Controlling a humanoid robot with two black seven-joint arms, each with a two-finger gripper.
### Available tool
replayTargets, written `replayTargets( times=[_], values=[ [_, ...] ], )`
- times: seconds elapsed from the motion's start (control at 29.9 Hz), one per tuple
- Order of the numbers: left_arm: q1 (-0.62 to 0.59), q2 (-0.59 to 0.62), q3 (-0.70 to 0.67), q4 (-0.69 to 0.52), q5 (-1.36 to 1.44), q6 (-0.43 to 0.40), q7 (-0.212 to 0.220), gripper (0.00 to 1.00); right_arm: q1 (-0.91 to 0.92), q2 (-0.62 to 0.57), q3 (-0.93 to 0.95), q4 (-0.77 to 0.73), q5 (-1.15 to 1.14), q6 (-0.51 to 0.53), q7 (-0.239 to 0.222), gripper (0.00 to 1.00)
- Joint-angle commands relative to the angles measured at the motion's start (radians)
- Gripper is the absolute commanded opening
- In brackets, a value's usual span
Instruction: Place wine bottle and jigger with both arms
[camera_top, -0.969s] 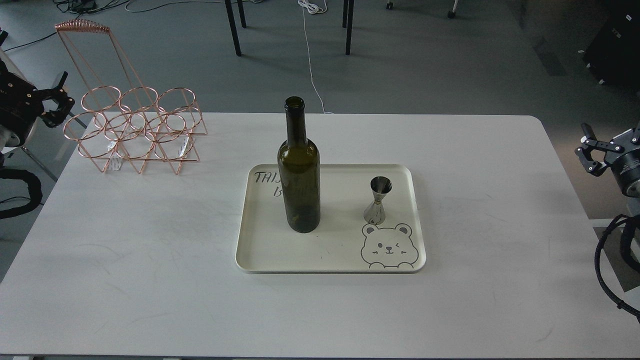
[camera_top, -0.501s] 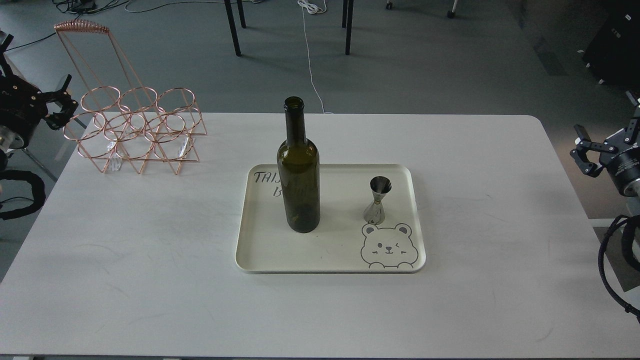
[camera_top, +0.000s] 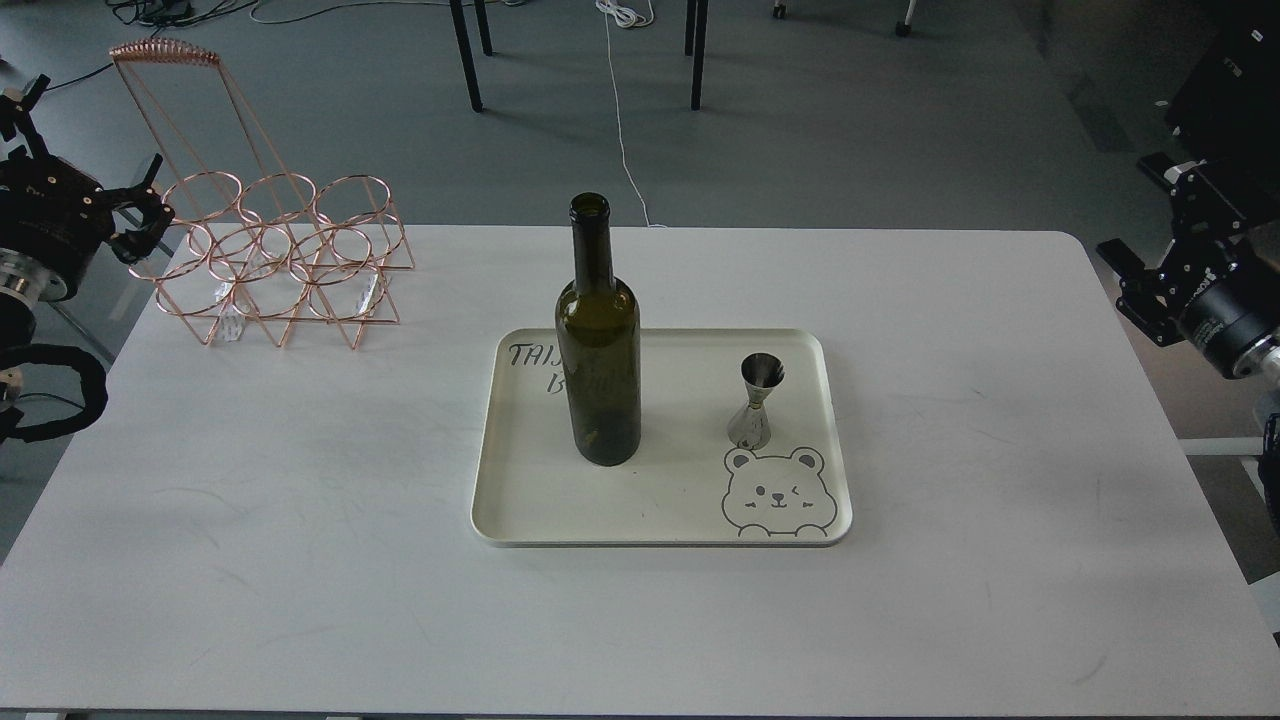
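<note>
The wine bottle (camera_top: 599, 340), tall and dark olive green, stands upright on the left half of a cream tray (camera_top: 660, 530) in the middle of the white table. The jigger (camera_top: 756, 402), small and silver, stands upright on the tray's right half, above a printed bear. My left gripper (camera_top: 95, 165) is open and empty at the table's far left edge, beside the copper wire rack. My right gripper (camera_top: 1142, 215) is open and empty off the table's right edge. Both are far from the tray.
A copper wire bottle rack (camera_top: 275, 255) with several rings and a tall handle stands at the table's back left corner. The white table (camera_top: 300, 500) is bare around the tray. Chair legs and cables lie on the floor behind.
</note>
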Motion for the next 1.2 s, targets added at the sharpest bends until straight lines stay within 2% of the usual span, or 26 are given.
replayTargets(
  times=[0.0,0.13,0.37,0.47,0.57,0.74,0.84,0.97,1.07,1.17],
  values=[
    [0.000,-0.001,0.000,0.001,0.000,-0.002,0.001,0.98,-0.036,0.001,-0.003,0.090,-0.252,-0.127,0.000,0.99],
    [-0.001,0.007,0.000,-0.001,0.000,-0.006,0.001,0.98,-0.059,0.004,-0.055,0.161,-0.511,-0.226,0.000,0.99],
    [-0.003,0.010,-0.004,-0.001,0.000,-0.006,0.000,0.98,-0.060,0.030,-0.172,0.167,-0.841,-0.330,0.000,0.99],
    [-0.002,0.010,-0.006,-0.001,0.000,-0.006,0.000,0.98,-0.056,0.067,-0.215,0.141,-1.004,-0.387,0.000,0.99],
    [0.002,0.007,-0.008,-0.001,-0.001,-0.008,-0.002,0.98,-0.049,0.156,-0.253,0.060,-1.105,-0.433,0.000,0.99],
    [0.003,0.007,-0.011,-0.001,-0.001,-0.008,-0.002,0.98,-0.009,0.280,-0.280,-0.096,-1.159,-0.499,0.000,0.99],
    [0.003,0.010,-0.011,-0.001,0.000,-0.006,-0.002,0.98,0.029,0.340,-0.332,-0.150,-1.166,-0.504,0.000,0.98],
    [0.002,0.010,-0.011,-0.001,0.000,-0.008,-0.002,0.98,0.066,0.380,-0.416,-0.204,-1.173,-0.504,0.000,0.91],
    [0.002,0.008,-0.011,-0.001,0.000,-0.006,-0.002,0.98,0.100,0.444,-0.453,-0.282,-1.178,-0.504,0.000,0.82],
    [0.003,0.007,-0.012,-0.001,-0.001,-0.006,-0.002,0.98,0.121,0.506,-0.462,-0.354,-1.178,-0.504,0.000,0.81]
  ],
)
